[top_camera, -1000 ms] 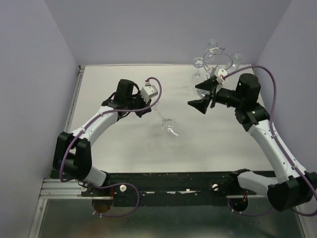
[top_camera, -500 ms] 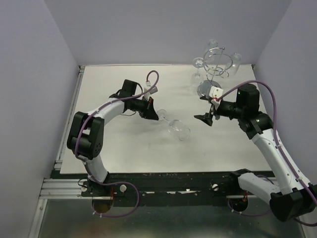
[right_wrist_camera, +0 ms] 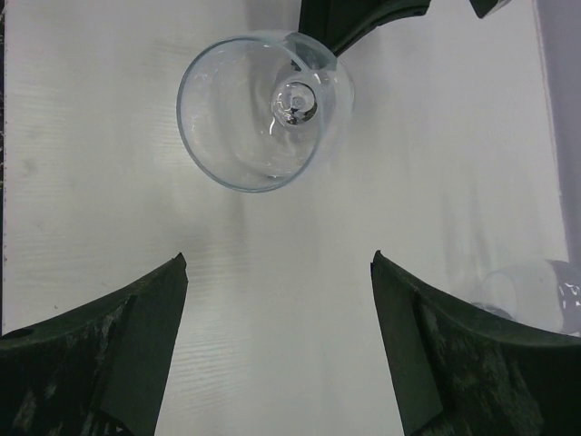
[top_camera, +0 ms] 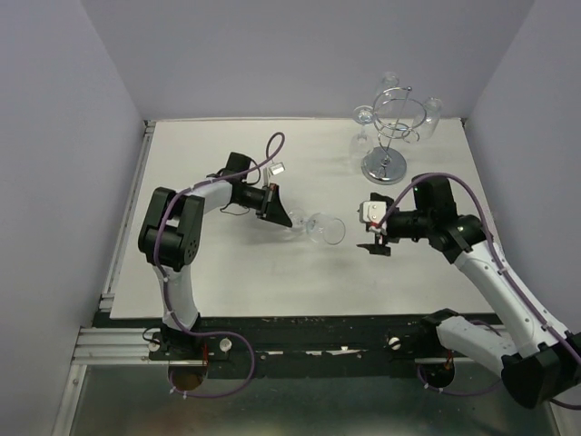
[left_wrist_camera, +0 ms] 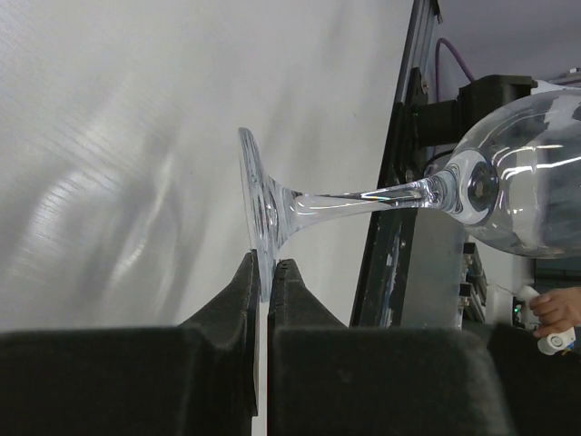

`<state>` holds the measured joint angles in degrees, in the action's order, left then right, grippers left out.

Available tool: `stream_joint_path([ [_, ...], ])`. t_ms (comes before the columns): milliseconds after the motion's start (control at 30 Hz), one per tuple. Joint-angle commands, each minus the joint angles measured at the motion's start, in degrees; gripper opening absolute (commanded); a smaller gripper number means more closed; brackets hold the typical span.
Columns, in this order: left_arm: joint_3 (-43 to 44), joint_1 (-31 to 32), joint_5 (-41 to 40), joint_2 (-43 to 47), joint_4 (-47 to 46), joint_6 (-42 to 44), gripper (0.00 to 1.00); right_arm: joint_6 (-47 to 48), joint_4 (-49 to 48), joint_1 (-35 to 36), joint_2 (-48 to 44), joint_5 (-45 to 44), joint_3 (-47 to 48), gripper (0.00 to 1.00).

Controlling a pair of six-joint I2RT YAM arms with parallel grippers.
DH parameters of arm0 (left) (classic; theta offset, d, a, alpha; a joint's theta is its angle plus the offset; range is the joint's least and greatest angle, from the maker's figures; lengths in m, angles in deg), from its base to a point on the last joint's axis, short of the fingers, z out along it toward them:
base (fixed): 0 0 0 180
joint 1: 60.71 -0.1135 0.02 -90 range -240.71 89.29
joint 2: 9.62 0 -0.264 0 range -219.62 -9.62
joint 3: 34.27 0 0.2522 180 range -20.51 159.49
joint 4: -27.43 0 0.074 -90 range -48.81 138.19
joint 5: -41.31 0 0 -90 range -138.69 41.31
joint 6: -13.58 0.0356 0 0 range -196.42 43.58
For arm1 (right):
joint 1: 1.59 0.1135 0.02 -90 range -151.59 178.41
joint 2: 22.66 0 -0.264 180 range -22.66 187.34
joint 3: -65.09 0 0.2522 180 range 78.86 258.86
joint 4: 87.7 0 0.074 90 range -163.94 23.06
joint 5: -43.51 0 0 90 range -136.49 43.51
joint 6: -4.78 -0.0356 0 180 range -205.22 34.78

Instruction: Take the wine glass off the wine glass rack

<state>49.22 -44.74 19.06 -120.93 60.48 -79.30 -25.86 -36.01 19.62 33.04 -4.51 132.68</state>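
Note:
My left gripper (top_camera: 278,212) is shut on the rim of the foot of a clear wine glass (top_camera: 324,230). It holds the glass on its side, low over the middle of the white table. In the left wrist view the foot (left_wrist_camera: 259,213) is pinched between my fingertips (left_wrist_camera: 265,272), and the stem and bowl reach to the right. My right gripper (top_camera: 374,240) is open and empty, just right of the bowl. Its view looks into the glass mouth (right_wrist_camera: 259,113) beyond the spread jaws (right_wrist_camera: 277,263). The chrome wine glass rack (top_camera: 386,166) stands at the back right.
Other clear glasses (top_camera: 365,115) hang from the rack's ring top (top_camera: 399,113). Grey walls close in the table at the back and both sides. A metal rail (top_camera: 127,218) runs along the table's left edge. A curved, glassy shape (right_wrist_camera: 536,291) shows at the lower right of the right wrist view.
My left gripper has carried the glass down and toward the table's middle, laying it sideways. My right arm has drawn back from the rack and come low beside the bowl.

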Motion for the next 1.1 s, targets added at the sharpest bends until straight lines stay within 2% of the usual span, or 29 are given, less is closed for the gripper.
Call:
stream_joint_path([
  [0,1.1,-0.1,7.6,-1.2,-4.3,-5.0,0.00,0.7,2.2,1.1,5.6,0.4,2.6,0.88],
  [267,0.4,-0.1,10.5,-3.9,-11.1,-11.3,0.00,1.3,2.1,4.2,13.0,2.1,8.0,0.89],
  [333,0.1,-0.1,10.7,-4.3,-13.0,-12.9,0.00,0.1,2.1,5.0,14.2,2.6,8.9,0.94],
  [567,-0.1,-0.1,10.6,-5.3,-15.8,-15.6,0.00,-1.2,0.3,7.8,16.0,3.6,10.2,1.00],
  [933,-0.4,-0.1,10.7,-5.5,-16.6,-16.0,0.00,-11.4,-9.6,8.8,19.9,1.6,12.4,1.00],
  [1067,-0.5,-0.1,10.7,-5.4,-16.6,-16.0,0.00,-14.1,-11.0,8.8,21.2,2.3,13.2,0.91],
])
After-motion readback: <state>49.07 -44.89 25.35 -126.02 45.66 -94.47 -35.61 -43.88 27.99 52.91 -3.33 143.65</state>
